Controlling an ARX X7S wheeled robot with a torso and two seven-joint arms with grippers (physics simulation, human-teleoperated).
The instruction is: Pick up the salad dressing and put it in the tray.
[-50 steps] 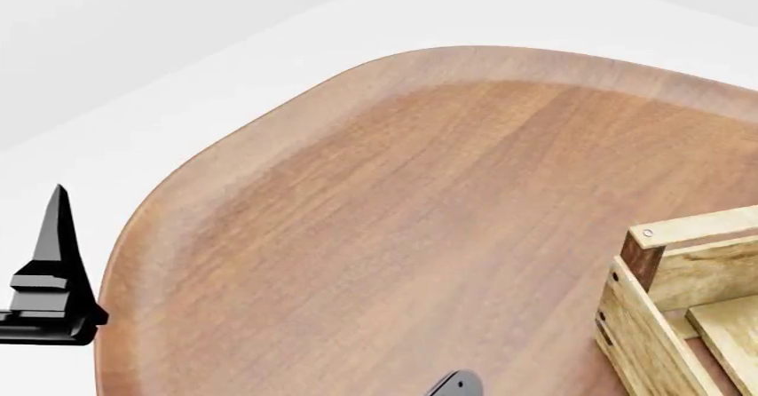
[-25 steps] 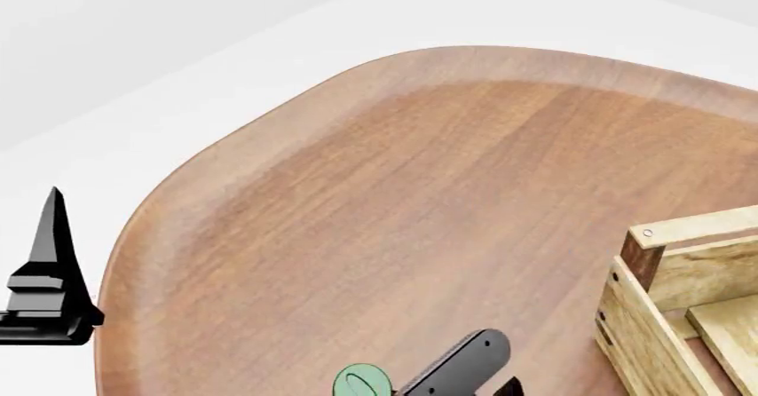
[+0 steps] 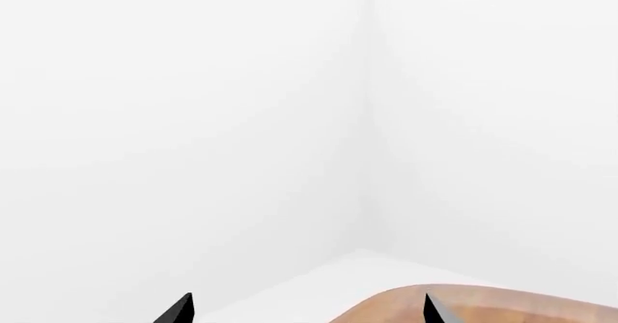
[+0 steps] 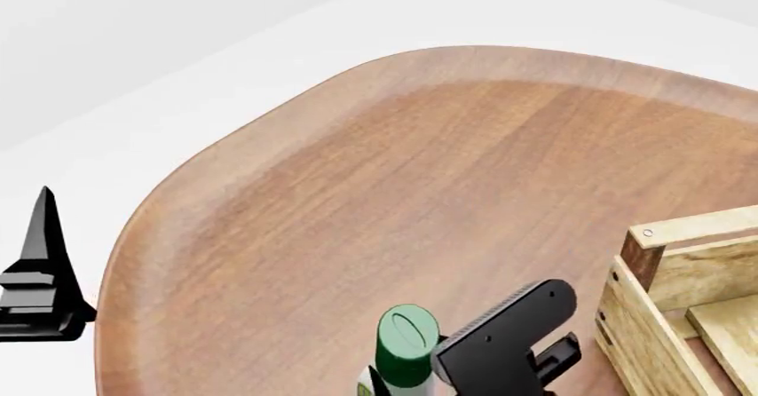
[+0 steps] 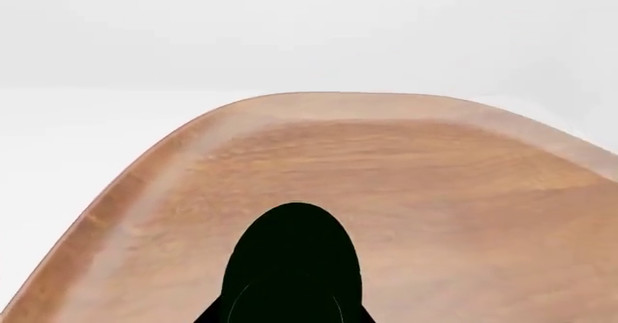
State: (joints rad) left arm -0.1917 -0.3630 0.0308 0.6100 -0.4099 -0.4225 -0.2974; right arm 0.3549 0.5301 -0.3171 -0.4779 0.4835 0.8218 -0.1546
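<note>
The salad dressing [image 4: 406,347] is a bottle with a green cap, standing up at the bottom middle of the head view over the table's near part. My right gripper [image 4: 409,380] is shut on it, its black body just right of the cap. In the right wrist view the salad dressing [image 5: 292,265] is a dark rounded shape filling the space between the jaws. The tray [image 4: 663,298], a light-wood crate with a dark corner post, sits at the right edge, apart from the bottle. My left gripper [image 4: 42,281] hangs open and empty off the table's left side, fingertips [image 3: 184,310] wide apart.
The round brown wooden table [image 4: 414,174] has a raised rim and spreads across the head view. White floor and walls lie beyond it. The tray's near corner post [image 4: 643,258] stands to the right of my right gripper.
My right gripper has risen into the head view from the bottom edge with the green-capped bottle in it. The left gripper has drifted slightly left.
</note>
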